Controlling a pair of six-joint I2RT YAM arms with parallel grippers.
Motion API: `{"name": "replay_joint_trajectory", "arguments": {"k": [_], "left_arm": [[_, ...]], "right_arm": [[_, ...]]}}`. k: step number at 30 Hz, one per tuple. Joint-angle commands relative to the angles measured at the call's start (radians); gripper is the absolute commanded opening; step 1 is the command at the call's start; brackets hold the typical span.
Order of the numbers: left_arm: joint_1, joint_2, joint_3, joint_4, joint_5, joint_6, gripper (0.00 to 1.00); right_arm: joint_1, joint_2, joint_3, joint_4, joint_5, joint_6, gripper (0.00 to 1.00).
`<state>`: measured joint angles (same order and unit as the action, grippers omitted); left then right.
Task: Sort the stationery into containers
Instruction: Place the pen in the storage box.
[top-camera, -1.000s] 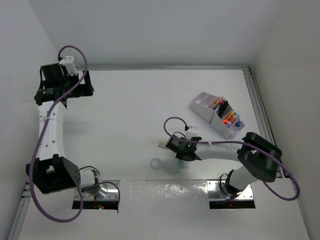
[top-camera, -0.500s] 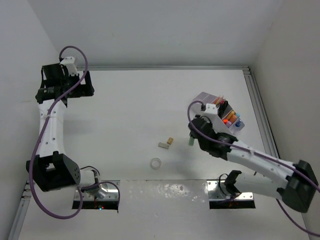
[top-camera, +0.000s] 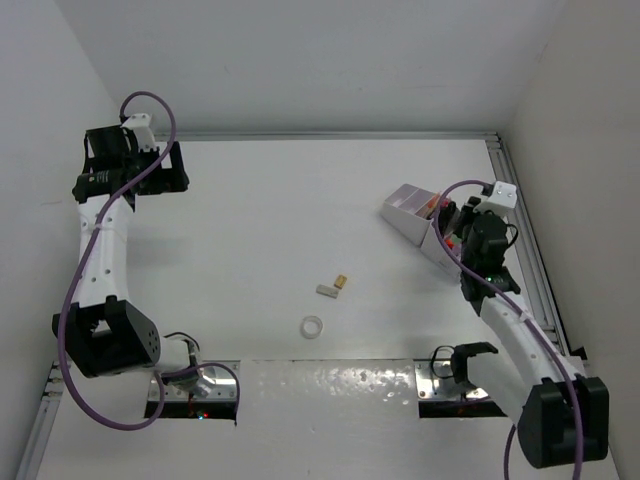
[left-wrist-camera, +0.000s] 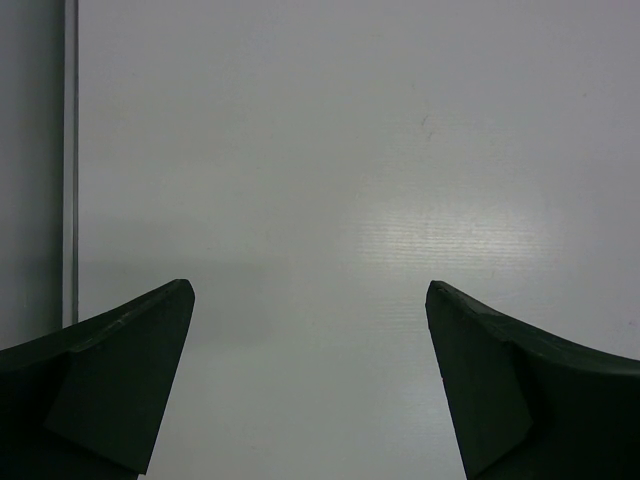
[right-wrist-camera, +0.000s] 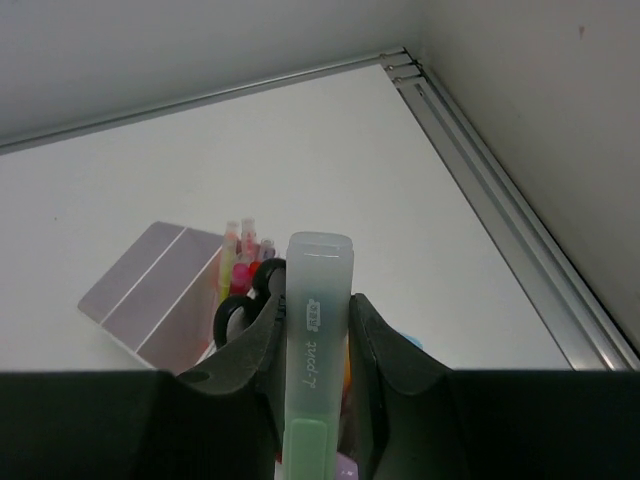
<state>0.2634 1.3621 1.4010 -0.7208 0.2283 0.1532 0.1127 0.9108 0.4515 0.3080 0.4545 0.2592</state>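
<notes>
One white worktop (top-camera: 300, 220), walled on three sides.

Two arms: left arm (top-camera: 100, 250) reaching to the far left corner, right arm (top-camera: 510, 330) reaching to the far right.

One pale lilac organizer (top-camera: 405, 198), set aslant on the worktop near the right rail. It has flat open compartments at its left end, with its right end under the right arm's wrist.

One left gripper (left-wrist-camera: 310, 300), released, jaws spread wide over bare worktop.

One right gripper (right-wrist-camera: 318, 300), clenched on a highlighter and poised above the organizer.

One pair of black-handled scissors (right-wrist-camera: 240, 310), standing in the organizer.

Several pens (right-wrist-camera: 240, 245), standing upright behind the scissors.

One pale green highlighter (right-wrist-camera: 318, 330) with a translucent cap, pinched between the right gripper's fingers.

One clear tape ring (top-camera: 313, 326), lying mid-worktop, well apart from the organizer.

Two beige erasers (top-camera: 342, 282), side by side just beyond the tape ring.
</notes>
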Motion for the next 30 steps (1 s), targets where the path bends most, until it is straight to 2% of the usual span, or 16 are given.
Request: {"name": "replay_joint_trajectory", "arguments": {"k": [1,5,8,9,11,16,30], "left_arm": [[0.013,0.000,0.043,0.023,0.011,0.006,1.00],[0.023,0.008,0.041,0.023,0.013,0.006,1.00],[0.025,0.012,0.041,0.027,0.026,-0.001,1.00],[0.026,0.017,0.042,0.029,0.028,-0.004,1.00],[0.027,0.022,0.047,0.027,0.032,-0.006,1.00],[0.023,0.023,0.050,0.026,0.025,-0.004,1.00],[0.027,0.025,0.050,0.023,0.016,0.000,1.00]], "right_arm": [[-0.089,0.019,-0.028,0.235,-0.258,-0.058,0.00],[-0.200,0.057,-0.034,0.284,-0.399,-0.052,0.00],[-0.229,0.094,-0.077,0.396,-0.514,-0.074,0.00],[-0.232,0.115,-0.115,0.496,-0.536,-0.084,0.00],[-0.246,0.138,-0.134,0.571,-0.542,-0.094,0.00],[-0.281,0.203,-0.112,0.603,-0.628,-0.087,0.00],[-0.341,0.298,-0.169,0.795,-0.691,-0.080,0.00]]}}
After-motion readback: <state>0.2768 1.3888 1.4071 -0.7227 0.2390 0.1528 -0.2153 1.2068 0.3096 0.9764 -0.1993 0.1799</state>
